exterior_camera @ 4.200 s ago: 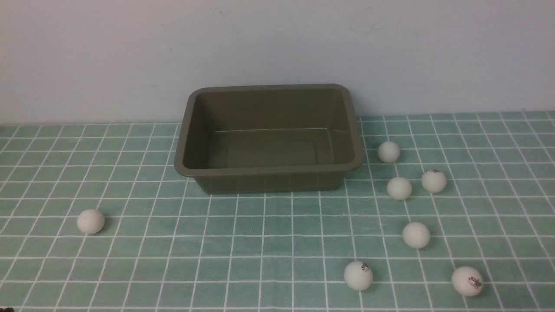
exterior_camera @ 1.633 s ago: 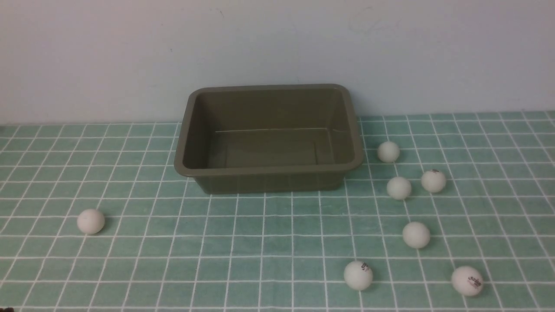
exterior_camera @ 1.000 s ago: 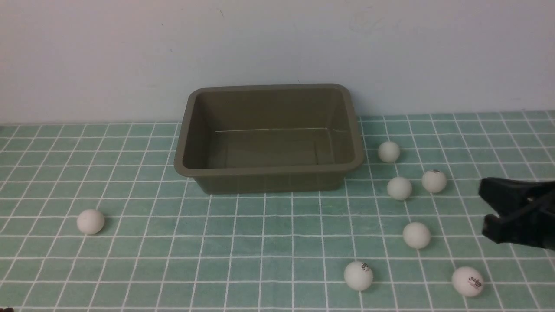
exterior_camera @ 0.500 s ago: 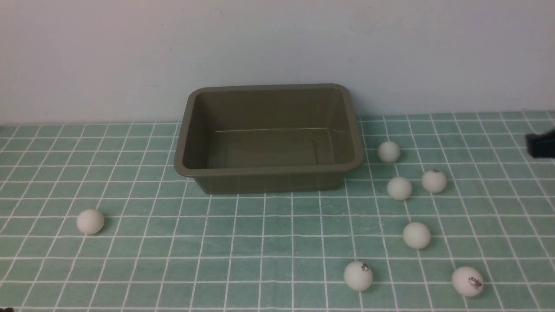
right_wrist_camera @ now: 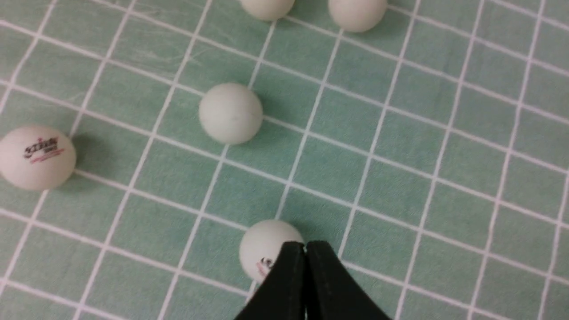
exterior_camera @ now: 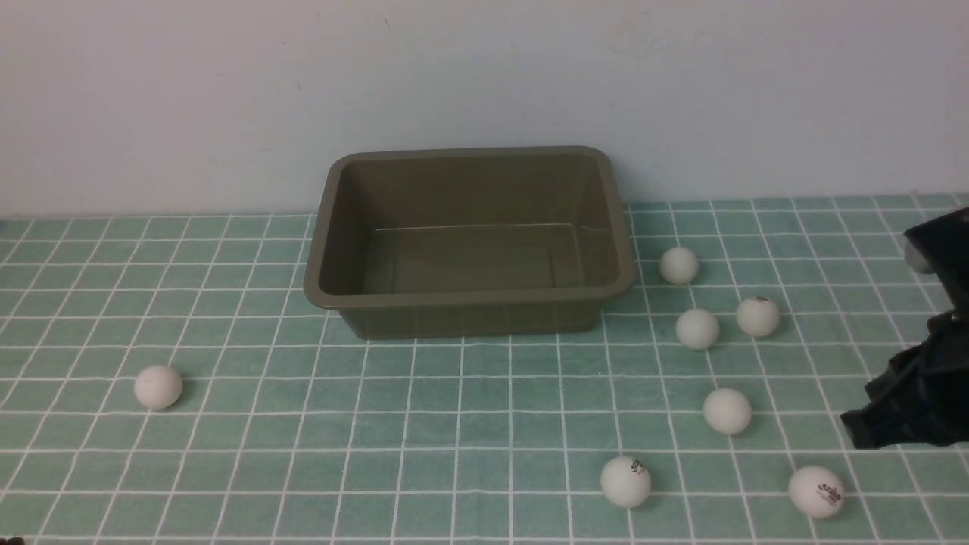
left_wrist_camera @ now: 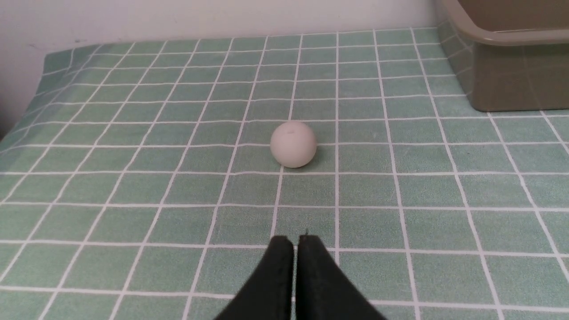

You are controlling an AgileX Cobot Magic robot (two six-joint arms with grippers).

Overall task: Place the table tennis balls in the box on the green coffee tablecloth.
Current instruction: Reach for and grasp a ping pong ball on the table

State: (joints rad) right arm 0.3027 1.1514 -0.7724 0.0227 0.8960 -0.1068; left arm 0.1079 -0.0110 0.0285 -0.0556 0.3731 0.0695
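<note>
The olive-brown box stands empty at the back middle of the green coffee tablecloth. Several white table tennis balls lie on the cloth: one alone at the left, the others to the right of the box, such as and a logo ball. My right gripper is shut and empty, its tips just above and beside that logo ball. My left gripper is shut and empty, a little short of the lone left ball.
A pale wall rises right behind the box. The cloth's left edge hangs off near the left ball. Another logo ball and a plain one lie close ahead of the right gripper.
The right arm had nearly left the front view half a second ago; now it is back at the right edge, lower, near the front-right logo ball. No ball has moved.
</note>
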